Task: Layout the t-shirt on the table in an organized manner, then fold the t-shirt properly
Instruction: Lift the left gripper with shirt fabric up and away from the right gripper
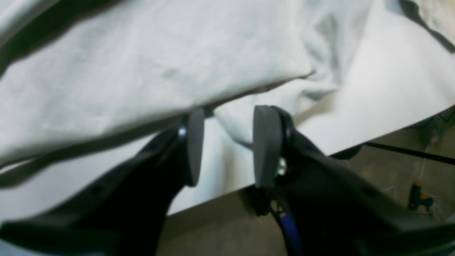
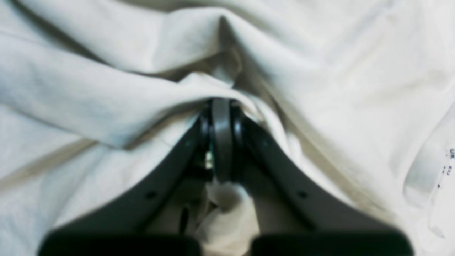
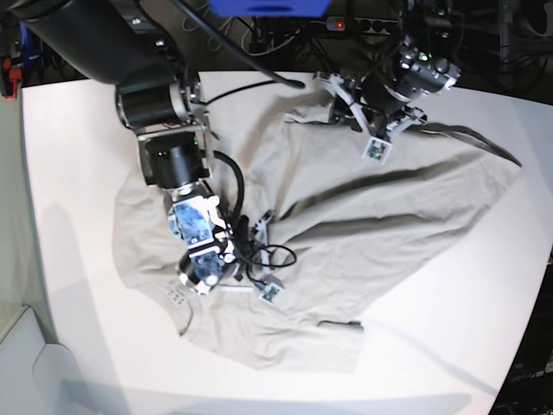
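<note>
Wrist views: right gripper (image 2: 222,142) pinches the t-shirt (image 2: 106,89); left gripper (image 1: 227,145) parted beside it.

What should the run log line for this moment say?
left fingers: open, off cloth | right fingers: shut on t-shirt | t-shirt: rumpled on table

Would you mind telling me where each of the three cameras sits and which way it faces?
Left wrist: sits behind the left gripper, looks past its parted fingers at the t-shirt near the table edge, with floor beyond.
Right wrist: sits behind the right gripper, looks at bunched t-shirt; its fingers are shut on a fold.
Base: mounted high, looks down on the table, the t-shirt and both arms.
Shared: every view shows the t-shirt; base also shows the left gripper and right gripper.
</note>
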You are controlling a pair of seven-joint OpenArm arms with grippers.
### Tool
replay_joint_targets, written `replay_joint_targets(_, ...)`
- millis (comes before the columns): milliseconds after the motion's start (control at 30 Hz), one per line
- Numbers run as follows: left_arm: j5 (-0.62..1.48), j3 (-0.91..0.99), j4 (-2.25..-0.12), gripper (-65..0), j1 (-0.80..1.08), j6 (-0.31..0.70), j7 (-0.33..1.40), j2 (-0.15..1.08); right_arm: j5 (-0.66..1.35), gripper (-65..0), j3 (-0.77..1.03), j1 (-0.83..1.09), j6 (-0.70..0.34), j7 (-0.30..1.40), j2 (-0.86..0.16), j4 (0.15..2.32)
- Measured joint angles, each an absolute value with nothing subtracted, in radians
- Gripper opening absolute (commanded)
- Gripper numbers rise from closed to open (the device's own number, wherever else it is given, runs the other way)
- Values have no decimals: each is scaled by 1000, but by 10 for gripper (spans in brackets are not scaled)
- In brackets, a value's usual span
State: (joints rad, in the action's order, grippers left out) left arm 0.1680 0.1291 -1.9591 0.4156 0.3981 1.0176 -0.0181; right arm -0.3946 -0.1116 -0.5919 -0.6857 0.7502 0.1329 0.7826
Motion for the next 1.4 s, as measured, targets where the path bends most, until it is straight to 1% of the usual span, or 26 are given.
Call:
replay_joint_targets(67, 168, 127, -1958, -417, 416, 398, 1017, -36, -395, -650, -112, -592, -686, 754, 134, 783)
replay_joint_targets(200, 169, 124, -1957, -416, 424, 398, 1023, -34, -392, -650, -112, -592, -686, 750, 133, 783)
replay_joint_targets(367, 169, 128, -1957, -415, 429, 400, 1107, -28, -395, -650, -112, -592, -686, 750, 133, 783)
replay_joint_targets(600, 169, 127, -1953, -415, 427, 400, 1106, -11, -395, -650, -112, -592, -686, 750, 133, 783)
replay_joint_targets(833, 170, 127, -1839, -415, 381, 401, 1099, -11, -395, -650, -112, -592, -686, 750, 133, 783)
replay_joint_targets(1200, 169, 96, -1830, -413, 365, 401, 1109, -14, -395, -650, -112, -591, -686, 747, 133, 783)
replay_joint_targets(1400, 170, 96, -1831, -300, 365, 400, 1108, -14, -395, -650, -112, -592, -686, 747, 133, 783)
